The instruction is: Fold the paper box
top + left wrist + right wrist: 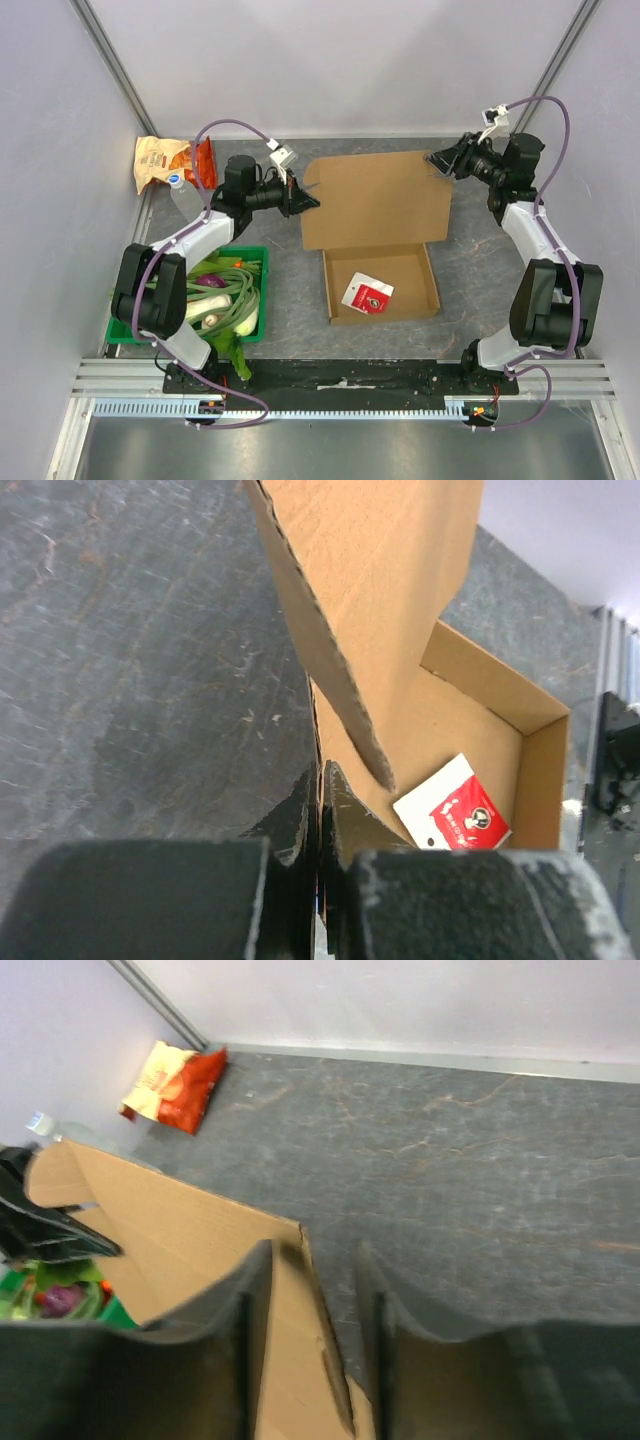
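Observation:
The paper box is plain brown cardboard. Its open tray point(428, 285) lies on the table's middle, and its lid panel point(375, 200) is lifted behind the tray. My left gripper point(305, 200) is shut on the lid's left edge; in the left wrist view the jaws point(320, 780) pinch the thin cardboard edge point(380, 580). My right gripper point(436, 160) is open at the lid's far right corner. In the right wrist view the lid's edge point(300, 1360) stands between its spread fingers point(312, 1285), not pinched.
A small white and red card point(368, 294) lies inside the tray and also shows in the left wrist view point(452, 810). A green crate point(255, 300) of vegetables stands at the near left. An orange-and-tan snack bag point(170, 162) lies at the far left corner.

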You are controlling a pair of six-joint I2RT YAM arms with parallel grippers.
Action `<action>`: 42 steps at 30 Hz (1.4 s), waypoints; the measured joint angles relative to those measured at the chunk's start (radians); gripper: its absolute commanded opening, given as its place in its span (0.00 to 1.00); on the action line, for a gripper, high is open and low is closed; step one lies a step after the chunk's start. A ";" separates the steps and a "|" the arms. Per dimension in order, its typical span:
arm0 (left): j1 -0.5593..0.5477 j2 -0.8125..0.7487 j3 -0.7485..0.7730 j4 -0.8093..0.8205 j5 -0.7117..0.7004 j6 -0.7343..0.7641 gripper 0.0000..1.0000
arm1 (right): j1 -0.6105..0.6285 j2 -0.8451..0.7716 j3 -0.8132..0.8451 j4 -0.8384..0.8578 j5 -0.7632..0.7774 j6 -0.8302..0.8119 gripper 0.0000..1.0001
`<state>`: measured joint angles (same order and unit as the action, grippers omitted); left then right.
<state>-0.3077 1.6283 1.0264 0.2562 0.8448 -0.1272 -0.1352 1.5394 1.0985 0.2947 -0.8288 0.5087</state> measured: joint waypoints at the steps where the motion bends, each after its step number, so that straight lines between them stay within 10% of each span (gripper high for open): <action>1: 0.000 0.000 0.016 -0.023 -0.009 0.026 0.02 | 0.001 0.000 0.012 -0.024 0.010 -0.022 0.68; 17: 0.157 0.152 0.317 -0.493 0.240 0.429 0.02 | -0.056 0.013 0.035 -0.376 -0.274 -0.449 0.85; 31: 0.153 0.154 0.327 -0.510 0.242 0.460 0.02 | 0.035 0.063 0.111 -0.687 -0.187 -0.698 0.44; 38: 0.153 0.154 0.327 -0.508 0.222 0.452 0.02 | 0.077 0.063 0.159 -0.780 -0.138 -0.759 0.00; 42: 0.146 0.132 0.303 -0.451 0.125 0.369 0.02 | 0.100 0.046 0.164 -0.763 -0.080 -0.711 0.00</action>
<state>-0.1619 1.7607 1.3296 -0.1951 0.9695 0.2420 -0.0357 1.5856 1.2625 -0.4679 -0.9092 -0.2028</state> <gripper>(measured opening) 0.036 0.013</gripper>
